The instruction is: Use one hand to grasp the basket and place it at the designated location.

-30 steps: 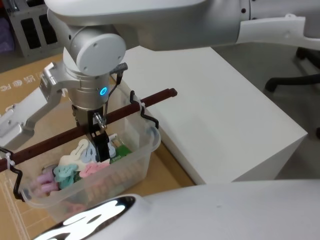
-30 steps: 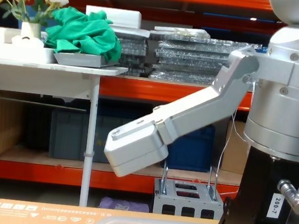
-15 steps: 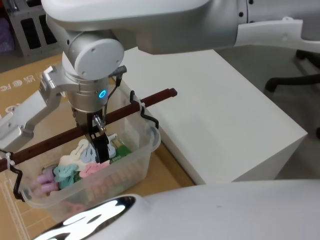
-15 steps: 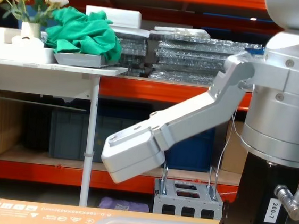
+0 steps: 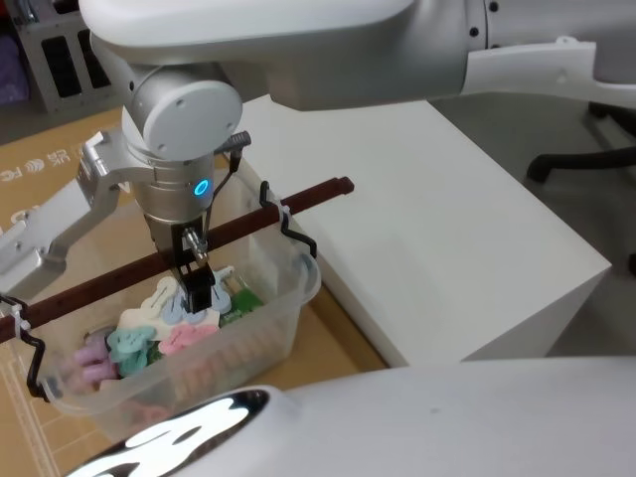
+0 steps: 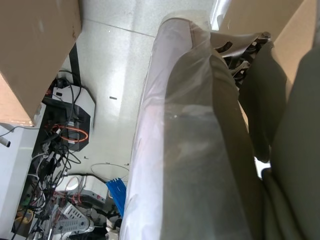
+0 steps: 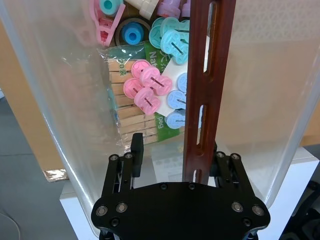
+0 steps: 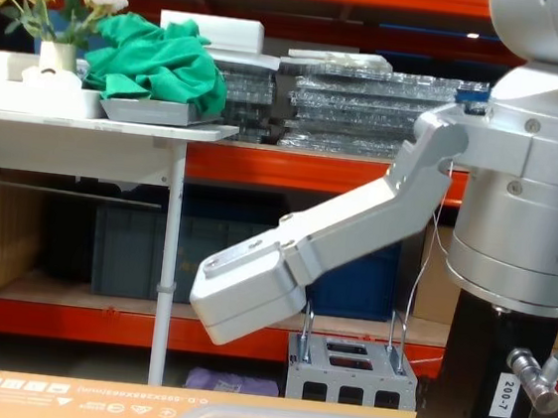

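Observation:
The basket (image 5: 270,298) is a clear plastic tub holding pastel pegs (image 5: 149,333) and stands on a cardboard box. A reddish-brown wooden bar handle (image 5: 253,223) lies across its top, tied on with white zip ties. The hand, my right gripper (image 5: 199,288), comes down from a silver wrist with a blue ring light and straddles the bar's middle. In the right wrist view this gripper (image 7: 177,145) is open. The handle (image 7: 207,60) runs between its fingers close to one of them, with a gap to the other finger (image 7: 137,144). Pegs (image 7: 150,85) lie below.
A white block-like table (image 5: 447,219) stands right of the basket, touching the cardboard box (image 5: 40,169). A black chair base (image 5: 596,149) sits at the far right. In the chest view, orange racking and a table with a green cloth (image 8: 160,62) stand behind.
My right wrist has shifted slightly over the handle, sinking a little in the chest view. The basket and its handle have not moved.

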`<state>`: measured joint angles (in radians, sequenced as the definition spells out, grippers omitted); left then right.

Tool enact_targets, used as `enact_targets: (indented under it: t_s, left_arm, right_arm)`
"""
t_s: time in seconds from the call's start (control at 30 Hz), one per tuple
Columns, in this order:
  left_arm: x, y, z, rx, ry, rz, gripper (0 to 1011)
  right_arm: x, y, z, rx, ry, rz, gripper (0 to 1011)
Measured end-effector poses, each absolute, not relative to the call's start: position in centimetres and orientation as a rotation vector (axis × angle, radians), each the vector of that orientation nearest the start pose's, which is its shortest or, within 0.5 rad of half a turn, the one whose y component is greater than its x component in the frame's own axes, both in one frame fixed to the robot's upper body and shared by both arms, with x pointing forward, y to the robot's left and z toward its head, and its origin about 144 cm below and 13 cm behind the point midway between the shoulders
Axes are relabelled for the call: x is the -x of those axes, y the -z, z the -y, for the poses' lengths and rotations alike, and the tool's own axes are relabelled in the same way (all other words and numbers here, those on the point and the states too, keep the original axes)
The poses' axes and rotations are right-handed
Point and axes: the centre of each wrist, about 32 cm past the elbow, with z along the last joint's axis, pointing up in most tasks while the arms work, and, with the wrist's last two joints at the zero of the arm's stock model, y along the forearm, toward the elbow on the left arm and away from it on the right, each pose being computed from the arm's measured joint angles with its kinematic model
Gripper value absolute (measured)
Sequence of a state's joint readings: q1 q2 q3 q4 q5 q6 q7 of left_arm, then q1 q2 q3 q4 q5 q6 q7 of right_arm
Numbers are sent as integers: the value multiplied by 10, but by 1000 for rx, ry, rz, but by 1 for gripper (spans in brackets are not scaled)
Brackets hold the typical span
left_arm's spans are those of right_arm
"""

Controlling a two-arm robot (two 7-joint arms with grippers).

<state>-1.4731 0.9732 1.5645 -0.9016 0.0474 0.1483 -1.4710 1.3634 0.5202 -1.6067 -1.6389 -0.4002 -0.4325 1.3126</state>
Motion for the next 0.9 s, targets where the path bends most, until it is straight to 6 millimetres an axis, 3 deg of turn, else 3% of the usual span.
enact_targets:
  t_s: [0.17,0.23,0.33,0.43,0.9]
  left_arm:
    - [-617,-1396,-495,-1629,-177,-163,0]
    - [-617,-1396,-495,-1629,-177,-163,0]
    - [-617,-1396,-495,-1629,-177,-163,0]
    - [-617,-1396,-495,-1629,-177,-163,0]
    - [-617,-1396,-495,-1629,-177,-163,0]
  right_arm:
    - [-520,-1346,80,1254,-1121,1354,588]
    - [-520,-1346,80,1254,-1121,1354,475]
    - [-520,-1346,80,1255,-1122,1354,413]
    - [-520,-1346,80,1256,-1122,1352,272]
    - [-518,-1347,85,1264,-1115,1358,235]
